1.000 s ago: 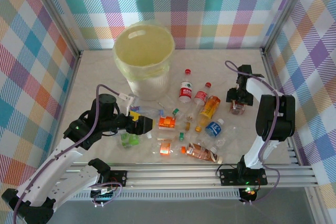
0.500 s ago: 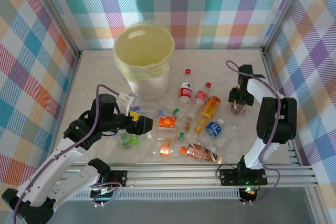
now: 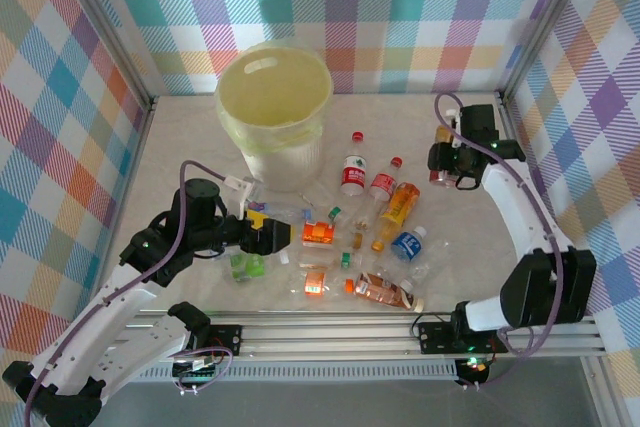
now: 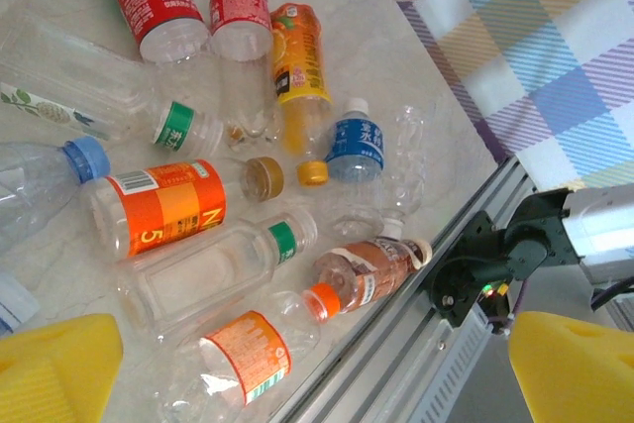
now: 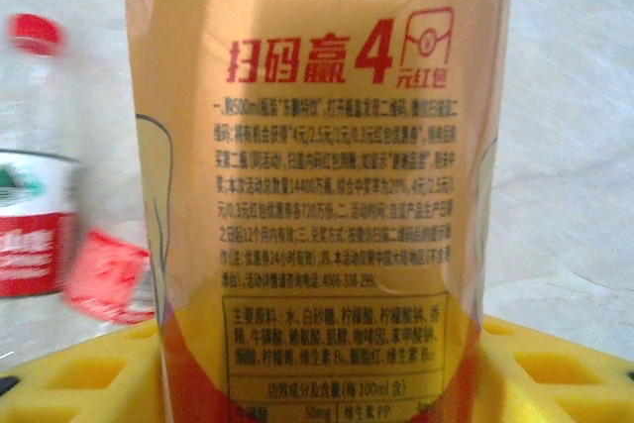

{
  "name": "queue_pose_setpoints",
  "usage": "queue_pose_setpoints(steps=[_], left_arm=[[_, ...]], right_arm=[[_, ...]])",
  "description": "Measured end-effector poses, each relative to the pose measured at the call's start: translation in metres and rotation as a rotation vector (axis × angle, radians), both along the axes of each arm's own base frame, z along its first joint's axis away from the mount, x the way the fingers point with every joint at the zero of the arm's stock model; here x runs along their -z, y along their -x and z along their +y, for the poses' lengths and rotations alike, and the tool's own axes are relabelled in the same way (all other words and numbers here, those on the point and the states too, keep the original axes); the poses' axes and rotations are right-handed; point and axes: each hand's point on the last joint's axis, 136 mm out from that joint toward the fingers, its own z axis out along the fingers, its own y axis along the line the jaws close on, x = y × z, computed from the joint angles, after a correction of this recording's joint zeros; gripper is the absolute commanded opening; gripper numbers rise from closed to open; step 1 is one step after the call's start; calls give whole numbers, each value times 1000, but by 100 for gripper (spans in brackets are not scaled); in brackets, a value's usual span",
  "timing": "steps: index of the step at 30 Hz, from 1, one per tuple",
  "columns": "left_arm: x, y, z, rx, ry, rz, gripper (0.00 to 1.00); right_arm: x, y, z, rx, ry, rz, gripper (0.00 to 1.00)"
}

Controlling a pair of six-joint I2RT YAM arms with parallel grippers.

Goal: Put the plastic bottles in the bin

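Our right tool (image 3: 447, 163) was closed on an orange-labelled bottle (image 5: 327, 195), a yellow pad on each side of it, near the right wall at the far side of the table (image 3: 185, 152). Our left tool (image 3: 272, 237) stood wide open, gripping nothing, above the left edge of the other plastic bottles (image 3: 353, 174), which lay scattered between the arms. The bin (image 3: 285, 155) stood upright just beyond them, slightly left of centre.
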Motion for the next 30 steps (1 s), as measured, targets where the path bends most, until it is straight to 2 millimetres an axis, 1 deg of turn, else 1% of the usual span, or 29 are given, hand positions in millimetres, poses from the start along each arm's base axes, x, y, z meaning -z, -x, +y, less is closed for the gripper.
queue_pose_setpoints(steps=[3, 6, 8, 10, 12, 15, 17, 19, 22, 26, 30], left_arm=[[-3, -4, -1, -23, 16, 22, 100], [-12, -12, -2, -64, 38, 30, 100], [-21, -17, -4, -85, 59, 28, 100], [-32, -25, -10, -91, 83, 33, 100], [-39, -35, -18, -96, 104, 48, 100], [-35, -53, -32, -115, 134, 97, 100], [-33, -62, -38, -128, 158, 123, 100], [-38, -69, -44, -134, 197, 127, 100], [-47, -74, -52, -120, 246, 125, 100], [-59, -77, -64, -75, 295, 104, 100], [-67, -72, -76, -17, 326, 81, 100]], right_arm=[[-21, 9, 32, -97, -53, -57, 61], [-39, 21, 71, -220, -109, -107, 61], [-47, 30, 94, -297, -140, -123, 60], [-54, 42, 120, -381, -175, -137, 60], [-62, 54, 142, -452, -205, -152, 60], [-74, 74, 169, -546, -249, -181, 59], [-81, 86, 181, -591, -277, -197, 59], [-85, 98, 188, -625, -303, -208, 59], [-86, 112, 193, -656, -340, -204, 59], [-85, 128, 202, -708, -404, -182, 59], [-87, 141, 214, -757, -486, -158, 59]])
